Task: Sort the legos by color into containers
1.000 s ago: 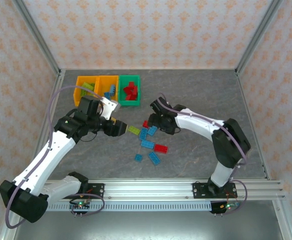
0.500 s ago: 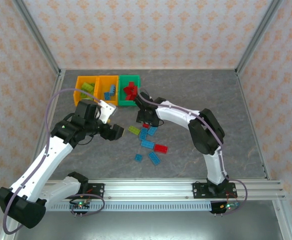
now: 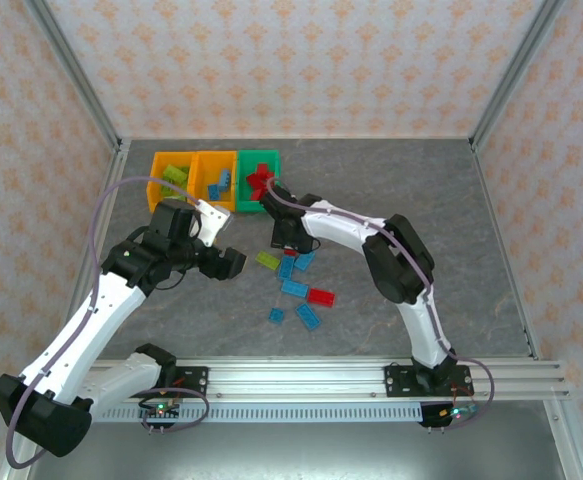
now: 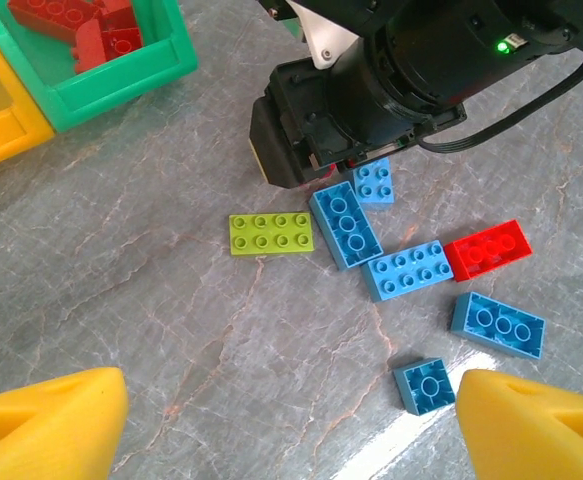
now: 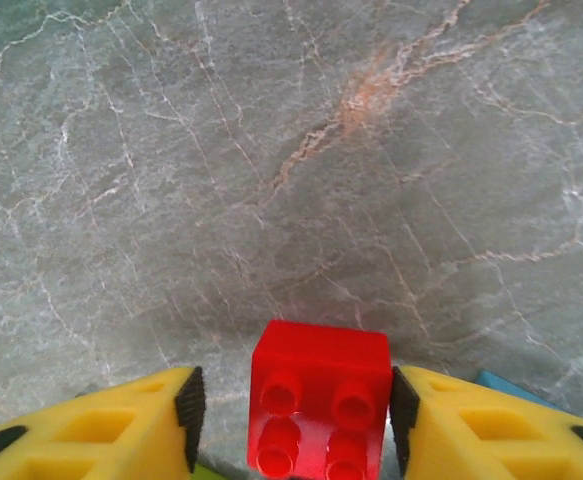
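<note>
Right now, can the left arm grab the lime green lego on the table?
Probably yes. The left gripper hangs open above the lime green lego, with bare table on its near side. The right gripper, closing on a red lego, sits close behind it.

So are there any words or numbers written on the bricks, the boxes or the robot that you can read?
No readable text in these pictures.
The lime green brick, the loose red brick and the blue bricks show studs or hollow undersides; any marks there are too small to read.
The green box is plain.
The right arm shows a green light, not a sign.
</note>
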Action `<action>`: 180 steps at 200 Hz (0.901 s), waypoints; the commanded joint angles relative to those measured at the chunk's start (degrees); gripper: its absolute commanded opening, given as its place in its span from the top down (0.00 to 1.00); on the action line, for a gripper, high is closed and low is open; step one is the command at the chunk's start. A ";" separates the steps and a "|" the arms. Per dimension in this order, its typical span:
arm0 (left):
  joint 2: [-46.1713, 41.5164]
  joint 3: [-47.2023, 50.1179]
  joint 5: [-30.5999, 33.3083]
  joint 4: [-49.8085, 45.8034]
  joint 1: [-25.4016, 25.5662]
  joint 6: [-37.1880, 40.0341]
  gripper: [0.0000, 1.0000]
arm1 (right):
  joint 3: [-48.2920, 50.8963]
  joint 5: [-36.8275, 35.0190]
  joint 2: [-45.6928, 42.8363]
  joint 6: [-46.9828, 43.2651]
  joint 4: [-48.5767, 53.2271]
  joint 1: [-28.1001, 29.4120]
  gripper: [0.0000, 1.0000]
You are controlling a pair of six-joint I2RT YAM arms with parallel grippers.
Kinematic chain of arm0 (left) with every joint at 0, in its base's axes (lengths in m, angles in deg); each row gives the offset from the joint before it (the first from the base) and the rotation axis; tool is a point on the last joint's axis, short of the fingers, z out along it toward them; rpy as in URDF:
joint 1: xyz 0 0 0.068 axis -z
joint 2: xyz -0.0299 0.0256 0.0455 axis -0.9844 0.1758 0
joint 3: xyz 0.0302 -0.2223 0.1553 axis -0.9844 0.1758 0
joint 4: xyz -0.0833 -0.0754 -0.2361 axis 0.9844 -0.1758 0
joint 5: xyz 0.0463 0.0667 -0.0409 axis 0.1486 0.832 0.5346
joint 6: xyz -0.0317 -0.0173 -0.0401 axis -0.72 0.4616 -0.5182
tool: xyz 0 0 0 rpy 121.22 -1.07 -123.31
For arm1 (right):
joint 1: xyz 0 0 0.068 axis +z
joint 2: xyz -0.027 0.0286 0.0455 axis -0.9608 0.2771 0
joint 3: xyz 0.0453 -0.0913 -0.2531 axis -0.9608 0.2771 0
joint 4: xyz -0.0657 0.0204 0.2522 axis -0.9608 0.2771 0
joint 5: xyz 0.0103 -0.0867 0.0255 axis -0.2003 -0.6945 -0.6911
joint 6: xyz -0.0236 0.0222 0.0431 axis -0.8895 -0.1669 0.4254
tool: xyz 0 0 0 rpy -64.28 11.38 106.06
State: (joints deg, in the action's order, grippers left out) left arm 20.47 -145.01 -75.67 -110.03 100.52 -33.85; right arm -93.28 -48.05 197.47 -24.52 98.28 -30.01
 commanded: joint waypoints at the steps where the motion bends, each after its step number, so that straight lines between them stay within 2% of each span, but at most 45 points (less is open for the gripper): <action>1: -0.70 0.67 1.41 -0.83 0.27 0.70 0.14 | -2.48 -2.77 4.37 -1.28 5.37 -0.13 0.51; 28: -0.79 0.71 2.51 -0.83 0.27 0.60 0.14 | -5.15 -6.21 5.00 -1.82 8.99 -0.13 0.54; 48: -0.70 0.68 3.17 -0.71 0.26 0.56 0.13 | -4.58 -5.08 3.16 -2.85 7.43 -0.13 0.67; 60: -0.70 0.70 3.16 -0.71 0.27 0.43 0.13 | -4.17 -3.97 1.52 -3.18 6.35 -0.13 0.71; 105: -1.73 0.94 5.52 -0.47 0.27 0.07 0.13 | 0.24 -6.13 -11.24 -4.08 -0.02 -0.13 0.72; 130: -2.62 1.23 7.95 -0.11 0.27 -0.37 0.13 | 2.73 -9.06 -16.96 -8.21 -6.47 -0.13 0.71; 155: -2.90 1.42 10.52 -0.01 0.22 -0.73 0.13 | 2.04 -14.86 -16.07 -15.61 -14.15 -0.13 0.71; 180: -2.90 1.55 12.36 -0.17 0.27 -0.81 0.13 | -6.34 -20.00 -8.99 -23.96 -17.76 -0.17 0.71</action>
State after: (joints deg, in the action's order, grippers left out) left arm 18.33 -144.20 -67.19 -109.98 100.52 -34.04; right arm -93.89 -59.98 181.31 -38.29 86.80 -30.08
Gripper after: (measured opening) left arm 0.873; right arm 0.289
